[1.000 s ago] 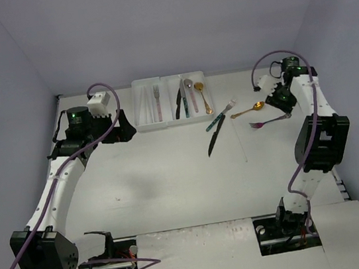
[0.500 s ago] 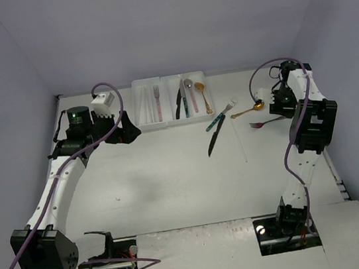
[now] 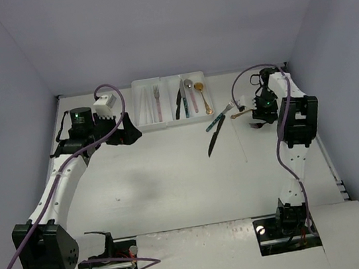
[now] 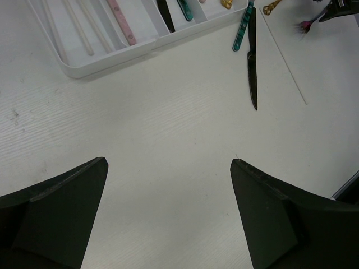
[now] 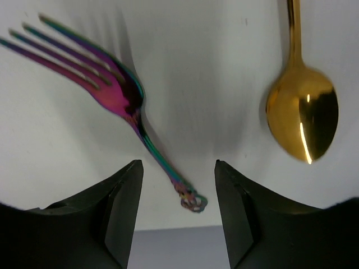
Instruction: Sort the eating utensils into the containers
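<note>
In the right wrist view an iridescent fork (image 5: 120,95) lies on the table, its curled handle end between the fingers of my right gripper (image 5: 178,168), which is open and not touching it. A gold spoon (image 5: 303,112) lies just right of it. From above, the right gripper (image 3: 260,104) hangs over these two. A teal-handled fork (image 3: 220,116) and a black knife (image 3: 215,139) lie loose to their left. The white tray (image 3: 142,109) holds a fork, two knives and two spoons. My left gripper (image 3: 129,129) is open and empty, left of the tray.
The tray's near corner (image 4: 84,70) shows in the left wrist view, with the black knife (image 4: 252,67) to its right. A thin line (image 3: 242,140) runs down the table right of the knife. Walls close in at the back and both sides.
The right arm has swung left and down over the iridescent fork and gold spoon, and its jaws have widened a little. The left gripper has shifted slightly right.
</note>
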Motion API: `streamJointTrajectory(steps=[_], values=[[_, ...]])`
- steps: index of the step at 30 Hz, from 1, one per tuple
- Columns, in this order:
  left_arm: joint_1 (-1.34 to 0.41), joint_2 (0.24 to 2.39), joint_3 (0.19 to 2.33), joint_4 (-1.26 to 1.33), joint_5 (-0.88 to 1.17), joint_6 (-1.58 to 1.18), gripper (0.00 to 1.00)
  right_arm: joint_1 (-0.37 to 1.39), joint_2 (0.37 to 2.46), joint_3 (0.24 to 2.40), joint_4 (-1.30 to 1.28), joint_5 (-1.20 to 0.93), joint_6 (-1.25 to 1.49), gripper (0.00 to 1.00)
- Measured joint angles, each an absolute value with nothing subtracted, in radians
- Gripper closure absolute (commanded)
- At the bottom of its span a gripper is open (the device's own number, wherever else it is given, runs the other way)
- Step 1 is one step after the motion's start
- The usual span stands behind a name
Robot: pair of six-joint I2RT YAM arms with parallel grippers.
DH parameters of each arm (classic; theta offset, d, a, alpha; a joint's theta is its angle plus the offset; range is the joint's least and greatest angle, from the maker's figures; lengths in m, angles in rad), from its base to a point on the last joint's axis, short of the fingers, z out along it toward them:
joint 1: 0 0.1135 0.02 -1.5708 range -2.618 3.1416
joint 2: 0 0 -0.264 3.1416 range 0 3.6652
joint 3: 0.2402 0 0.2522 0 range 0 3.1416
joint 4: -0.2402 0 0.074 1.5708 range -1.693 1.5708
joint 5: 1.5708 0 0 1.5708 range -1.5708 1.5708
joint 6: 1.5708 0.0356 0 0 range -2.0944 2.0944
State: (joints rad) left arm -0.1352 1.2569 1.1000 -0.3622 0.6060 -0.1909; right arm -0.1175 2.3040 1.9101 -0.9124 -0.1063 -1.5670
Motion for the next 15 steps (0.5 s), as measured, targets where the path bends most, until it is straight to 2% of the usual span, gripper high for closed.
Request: streamJointTrajectory(steps=[6,9,12,15], values=[[-0.135,1.262,1.1,-0.363,0.605,-0.191,0.09,-0.075,2.334,1.921,-0.917,-0.128,-1.554,0.6],[-0.135,1.264,1.1,-0.363,0.605,-0.19,0.09,-0.068,2.336,1.921,-0.919,-0.13,-1.55,0.74],[-0.135,1.267,1.1,-0.363,0.605,-0.191,0.09,-0.068,2.336,1.921,-0.921,-0.129,-1.549,0.85],[-0.135,1.27,1.1,-0.363,0.603,-0.191,0.09,-0.068,2.336,1.913,-0.922,-0.122,-1.551,0.91]])
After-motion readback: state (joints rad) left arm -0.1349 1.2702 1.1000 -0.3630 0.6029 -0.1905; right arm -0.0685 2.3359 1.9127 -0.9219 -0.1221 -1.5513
